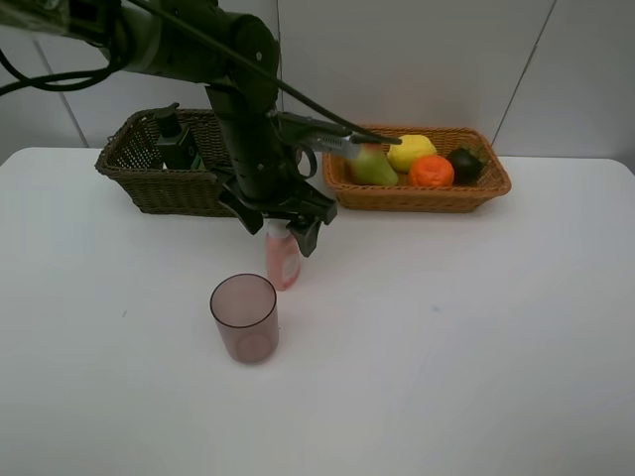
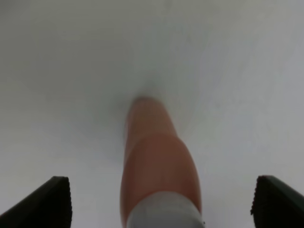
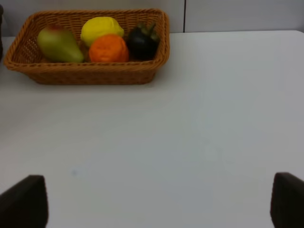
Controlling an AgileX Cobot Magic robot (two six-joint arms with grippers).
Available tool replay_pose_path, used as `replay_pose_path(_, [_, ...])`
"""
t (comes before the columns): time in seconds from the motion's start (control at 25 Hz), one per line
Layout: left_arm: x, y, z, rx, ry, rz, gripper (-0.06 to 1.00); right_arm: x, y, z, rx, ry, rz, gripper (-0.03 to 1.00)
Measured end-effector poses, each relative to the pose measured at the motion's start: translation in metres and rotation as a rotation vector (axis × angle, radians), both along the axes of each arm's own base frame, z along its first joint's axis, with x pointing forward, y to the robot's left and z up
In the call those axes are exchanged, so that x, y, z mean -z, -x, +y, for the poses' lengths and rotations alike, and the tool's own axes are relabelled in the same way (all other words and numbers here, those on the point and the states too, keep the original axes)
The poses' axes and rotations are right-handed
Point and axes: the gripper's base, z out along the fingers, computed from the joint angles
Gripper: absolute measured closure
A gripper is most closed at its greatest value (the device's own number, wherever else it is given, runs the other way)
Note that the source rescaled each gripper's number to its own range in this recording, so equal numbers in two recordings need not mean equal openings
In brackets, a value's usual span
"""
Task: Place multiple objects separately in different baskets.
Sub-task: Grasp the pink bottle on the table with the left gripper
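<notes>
The left fingers [image 2: 56, 202] stand wide apart and hold nothing. Centred in the gap between them we see the white cap of the small pink bottle [image 2: 159, 166]. The bottle stands upright on the tabletop [image 1: 446, 327], so its long axis is vertical and in line with the arm's downward approach. The fingers flank the cap without touching it, as far as we can tell. We judge that the coming move calls for a short descent and a closure across the neck. The translucent pink cup [image 1: 244, 315] stands near the bottle, outside the finger gap. The dark basket [image 1: 129, 164] lies behind the left arm. The right fingers [image 3: 23, 202] are also wide and empty, facing the light basket [image 3: 90, 76]. The bottle does not appear in their view, so the left arm is the nearer.
</notes>
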Motion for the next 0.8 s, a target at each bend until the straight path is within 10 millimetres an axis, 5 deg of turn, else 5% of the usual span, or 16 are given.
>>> replay_pose_path(0.36, [0.016, -0.003, -0.002, 0.011, -0.005, 0.009, -0.02, 0.0, 0.0, 0.0, 0.0, 0.0, 0.0, -0.03])
replay_pose_path(0.8, [0.026, -0.003, -0.003, 0.011, -0.009, 0.026, 0.51, 0.0, 0.0, 0.0, 0.0, 0.0, 0.0, -0.03])
